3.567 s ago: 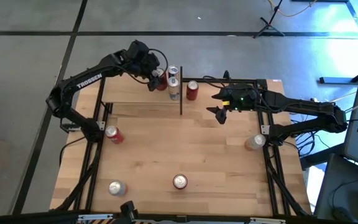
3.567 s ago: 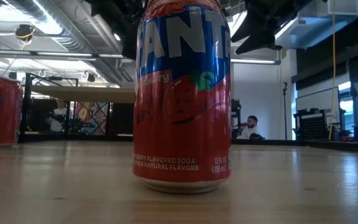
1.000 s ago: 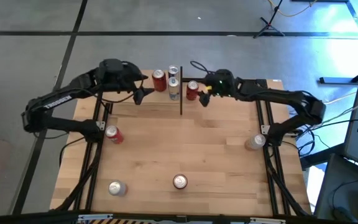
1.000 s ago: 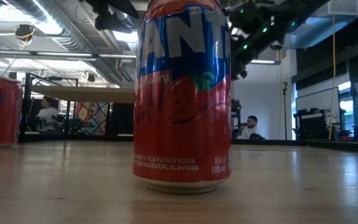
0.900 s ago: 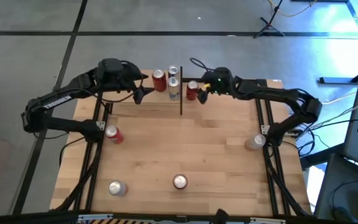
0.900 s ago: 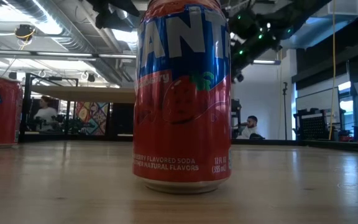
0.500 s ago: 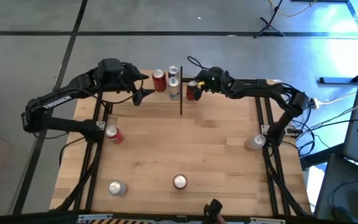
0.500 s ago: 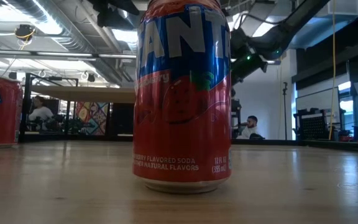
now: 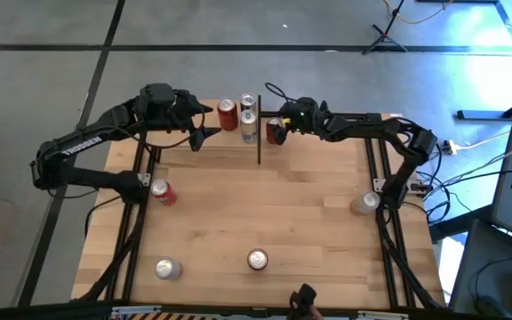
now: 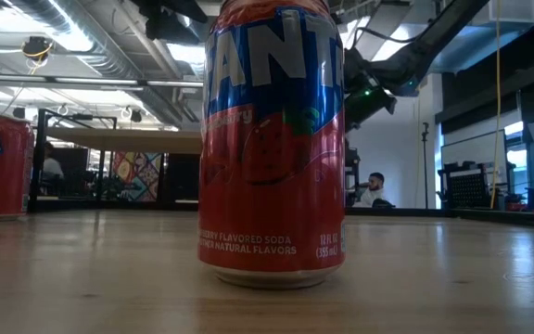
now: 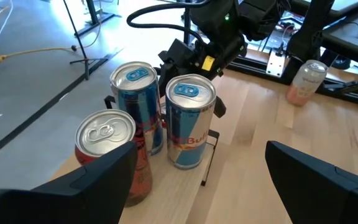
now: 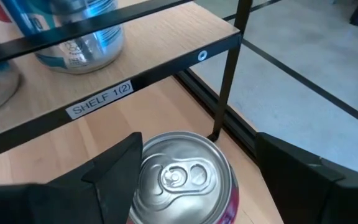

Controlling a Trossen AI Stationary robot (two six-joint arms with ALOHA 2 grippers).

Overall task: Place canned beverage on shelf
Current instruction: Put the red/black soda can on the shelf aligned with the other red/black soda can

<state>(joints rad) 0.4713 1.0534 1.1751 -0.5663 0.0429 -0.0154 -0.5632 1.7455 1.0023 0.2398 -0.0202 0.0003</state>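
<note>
A red can with a silver top point(image 12: 182, 177) stands on the tabletop by the right end post point(image 12: 227, 74) of the shelf point(image 12: 98, 102); it also shows in the high view point(image 9: 275, 133). My right gripper point(image 12: 199, 144) is open, with one finger on each side of this can's top. On the shelf board point(image 9: 172, 133) stand a red can point(image 11: 107, 140) and two blue-and-silver cans point(image 11: 190, 118). My left gripper point(image 9: 196, 135) is open and empty, just left of those cans. My right gripper comes at the red can slanting down from the table's right, fingers point(image 12: 114, 180) flanking the can's upper rim point(image 12: 143, 168). One finger lies close against the rim; I cannot tell whether it touches. The can stands upright on the table.
More cans stand on the table: a red one at the left point(image 9: 160, 191), a silver one near front left point(image 9: 167, 267), a red Fanta can near the front middle point(image 9: 256, 259), a pale one at the right point(image 9: 363, 203). Thin black shelf posts point(image 9: 259, 133) stand beside my right gripper.
My right gripper has gone toward the table's left edge, up to the red can beside the shelf, and now has a finger on each side of it. The can has stayed in place.
</note>
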